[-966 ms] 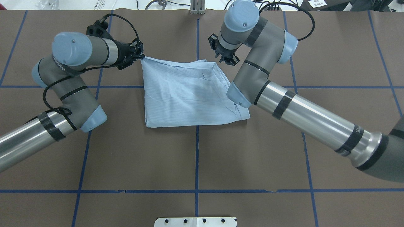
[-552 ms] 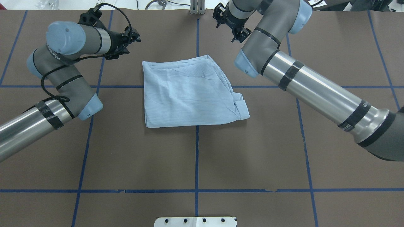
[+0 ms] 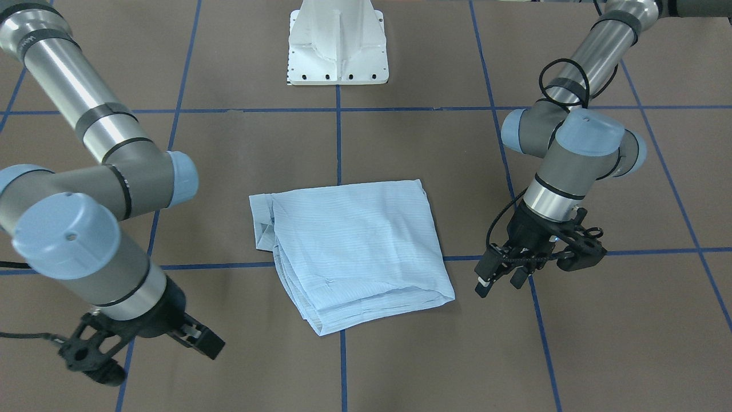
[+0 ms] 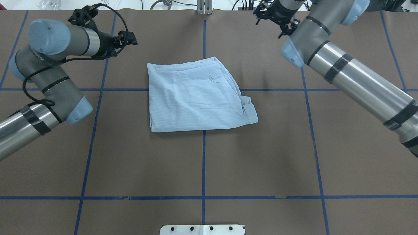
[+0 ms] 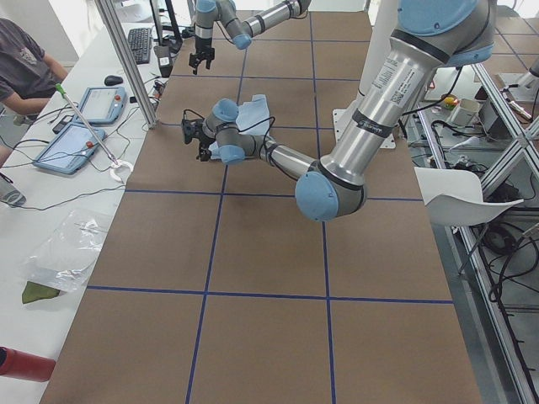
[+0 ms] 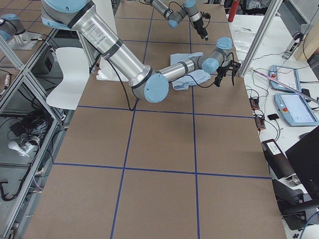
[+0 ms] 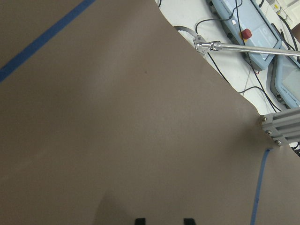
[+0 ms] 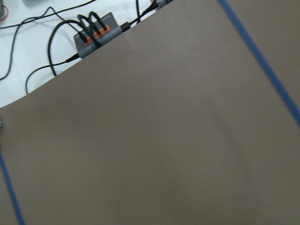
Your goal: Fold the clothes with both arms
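Light blue striped cotton shirt (image 4: 196, 98), folded roughly square, lies mid-frame on the brown desk (image 4: 261, 156), while the black left tool (image 4: 130, 36) at upper left and the black right tool (image 4: 273, 21) at upper right hang open and empty, well clear of it, so folding looks finished and the next move seems only to be retreating.

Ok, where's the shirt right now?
In the overhead view, the folded shirt lies flat on the table over the far-middle crossing of two blue tape lines, between the left gripper and the right gripper, touching neither.

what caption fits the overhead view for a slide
Folded blue shirt on the brown table, left claw and right claw empty to either side.
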`<state>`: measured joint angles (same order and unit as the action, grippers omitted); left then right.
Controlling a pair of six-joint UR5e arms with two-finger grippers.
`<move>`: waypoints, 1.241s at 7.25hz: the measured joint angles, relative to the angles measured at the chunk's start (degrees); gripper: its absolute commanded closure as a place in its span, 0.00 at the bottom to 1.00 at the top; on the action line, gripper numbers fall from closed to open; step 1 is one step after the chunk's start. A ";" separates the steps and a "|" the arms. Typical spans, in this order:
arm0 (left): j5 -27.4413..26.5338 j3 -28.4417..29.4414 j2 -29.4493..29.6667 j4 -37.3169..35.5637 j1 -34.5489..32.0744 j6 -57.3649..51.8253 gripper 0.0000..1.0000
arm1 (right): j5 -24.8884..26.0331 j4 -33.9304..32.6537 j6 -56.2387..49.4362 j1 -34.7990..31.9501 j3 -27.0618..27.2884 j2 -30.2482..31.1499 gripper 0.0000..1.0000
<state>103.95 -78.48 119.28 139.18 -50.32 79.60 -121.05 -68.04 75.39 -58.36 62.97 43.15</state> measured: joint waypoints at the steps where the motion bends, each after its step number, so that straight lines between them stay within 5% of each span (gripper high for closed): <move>1: 1.39 -3.16 -3.44 -0.59 -0.79 -7.02 0.00 | -1.38 -3.03 -11.91 -3.04 2.99 4.54 0.00; 5: 15.75 -16.13 -19.51 -8.96 -13.63 -38.97 0.00 | -12.04 -11.03 -51.84 -20.52 12.90 23.37 0.00; 7: 26.12 -16.97 -27.24 -10.21 -24.72 -56.31 0.00 | -14.64 -12.00 -66.37 -26.71 13.48 30.71 0.00; 9: 28.65 -16.26 -31.45 -14.45 -30.55 -70.94 0.00 | -14.65 -17.10 -73.94 -28.59 13.60 32.45 0.00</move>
<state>132.61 -94.74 87.83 124.73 -80.87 8.65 -135.70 -85.14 1.44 -86.95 76.57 75.59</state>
